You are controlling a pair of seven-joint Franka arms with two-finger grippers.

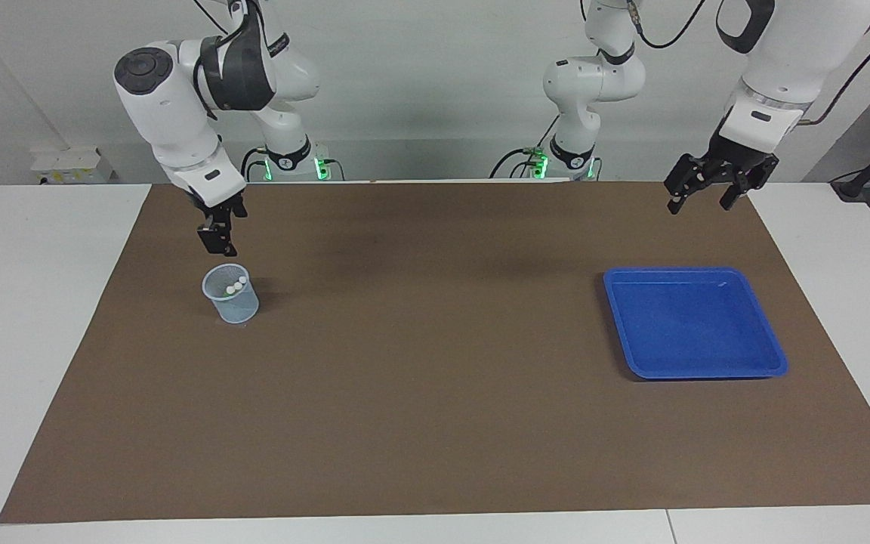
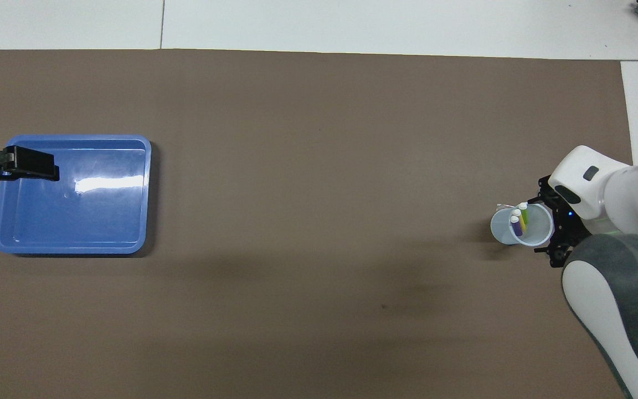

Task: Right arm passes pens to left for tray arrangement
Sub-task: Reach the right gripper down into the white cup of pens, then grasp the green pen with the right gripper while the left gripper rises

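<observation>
While our right gripper (image 1: 217,243) is hanging above the table just by the mesh cup (image 1: 230,294), its fingers are standing apart. Our left gripper (image 1: 709,196) is waiting in the air with its fingers apart. Farther out, the three pens (image 2: 519,219) are standing upright in the cup, and the blue tray (image 1: 694,323) is lying toward our left arm's end.
</observation>
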